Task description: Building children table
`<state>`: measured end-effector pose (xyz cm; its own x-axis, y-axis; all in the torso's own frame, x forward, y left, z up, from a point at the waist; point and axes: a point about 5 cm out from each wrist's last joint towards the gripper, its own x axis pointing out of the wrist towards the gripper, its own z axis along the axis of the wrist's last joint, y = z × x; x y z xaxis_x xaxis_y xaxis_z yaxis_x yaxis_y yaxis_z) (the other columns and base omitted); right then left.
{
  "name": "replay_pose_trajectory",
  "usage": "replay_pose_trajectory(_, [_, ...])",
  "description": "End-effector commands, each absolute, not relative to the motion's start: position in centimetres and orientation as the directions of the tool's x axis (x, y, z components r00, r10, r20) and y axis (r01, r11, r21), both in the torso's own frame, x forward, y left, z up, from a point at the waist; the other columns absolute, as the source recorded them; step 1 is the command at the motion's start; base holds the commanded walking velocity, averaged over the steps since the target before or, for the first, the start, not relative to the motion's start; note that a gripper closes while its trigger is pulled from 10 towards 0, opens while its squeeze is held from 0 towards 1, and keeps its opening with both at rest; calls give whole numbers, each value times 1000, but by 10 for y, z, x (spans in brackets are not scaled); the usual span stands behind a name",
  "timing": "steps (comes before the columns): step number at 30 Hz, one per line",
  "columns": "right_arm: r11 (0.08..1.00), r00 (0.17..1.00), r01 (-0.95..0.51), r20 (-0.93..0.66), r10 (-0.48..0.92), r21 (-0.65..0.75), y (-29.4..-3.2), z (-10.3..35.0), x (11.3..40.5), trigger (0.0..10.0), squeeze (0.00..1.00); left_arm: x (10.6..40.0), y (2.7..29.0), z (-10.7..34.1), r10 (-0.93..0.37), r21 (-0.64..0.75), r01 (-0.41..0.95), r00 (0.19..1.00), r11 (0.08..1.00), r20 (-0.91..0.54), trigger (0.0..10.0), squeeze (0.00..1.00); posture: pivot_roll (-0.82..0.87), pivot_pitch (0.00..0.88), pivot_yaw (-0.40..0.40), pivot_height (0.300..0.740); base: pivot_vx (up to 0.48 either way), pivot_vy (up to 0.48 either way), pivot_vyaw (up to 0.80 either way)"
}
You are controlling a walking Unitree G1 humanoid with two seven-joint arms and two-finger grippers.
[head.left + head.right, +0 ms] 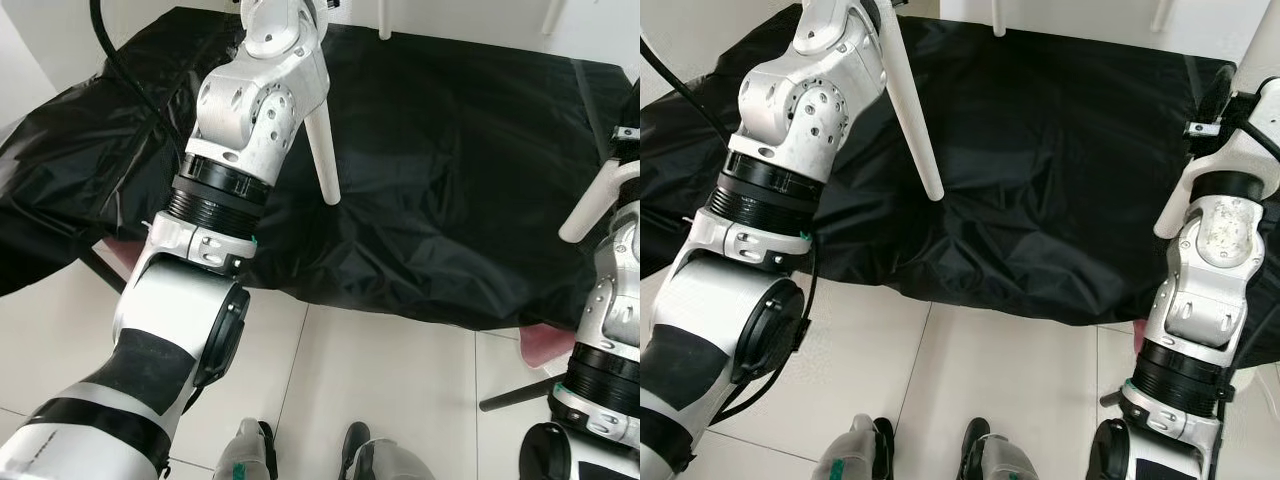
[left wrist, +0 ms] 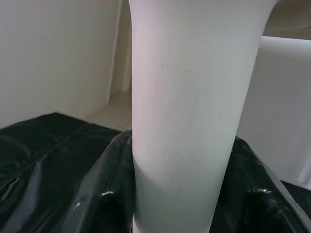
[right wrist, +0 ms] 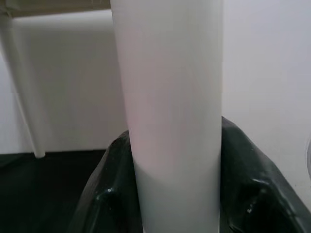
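I hold two white table legs. My left gripper [image 2: 177, 199] is shut on one white leg [image 2: 182, 111], which slants down over the black sheet [image 1: 440, 170] in the left eye view [image 1: 323, 155]. My right gripper [image 3: 177, 199] is shut on the second white leg [image 3: 170, 107], seen at the right edge above my right arm [image 1: 1175, 200]. In both wrist views the black fingers [image 2: 104, 194] [image 3: 104, 194] press the leg from either side. More white legs [image 1: 384, 20] stand at the far edge of the sheet.
The crinkled black plastic sheet covers a low wide surface ahead. A pink edge [image 1: 545, 345] and a dark bar [image 1: 510, 395] show beneath it at the right. White tiled floor [image 1: 390, 390] lies between the sheet and my feet [image 1: 355, 455].
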<state>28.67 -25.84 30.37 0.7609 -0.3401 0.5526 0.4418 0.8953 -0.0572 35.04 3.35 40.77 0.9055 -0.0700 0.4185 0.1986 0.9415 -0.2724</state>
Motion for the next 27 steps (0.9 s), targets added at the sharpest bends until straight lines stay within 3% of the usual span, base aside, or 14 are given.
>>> replay_pose_trajectory(1, [925,850,376,418,-320,-55,-252,274,299,10000,1000,338,13,414,-429,-158,573,744,804,513,10000,0,12,191,8,740,0,0,0])
replay_pose_trajectory(2, [925,850,376,418,-320,-55,-252,274,299,10000,1000,338,13,414,-429,-158,573,744,804,513,10000,0,12,191,8,740,0,0,0])
replay_pose_trajectory(3, [931,853,362,419,-312,-43,-248,273,299,10000,1000,342,17,410,-431,-162,567,755,808,494,10000,1000,21,195,5,740,0,0,0])
replay_pose_trajectory(12, [944,864,328,414,-285,-34,-241,267,301,10000,1000,344,28,398,-428,-129,531,784,837,448,10000,1000,39,192,-2,740,0,0,0])
replay_pose_trajectory(13, [949,865,314,423,-272,-33,-238,267,300,10000,933,342,30,393,-436,-112,527,788,842,435,10000,243,42,189,-4,740,0,0,0])
replay_pose_trajectory(14, [954,867,299,426,-257,-32,-236,267,300,10000,0,341,31,388,-442,-98,524,791,846,423,10000,0,47,189,-6,740,0,0,0])
replay_pose_trajectory(27, [967,825,250,532,-191,-40,-223,257,272,10000,0,317,57,328,-482,-6,523,790,852,379,10000,0,53,194,-14,740,0,0,0])
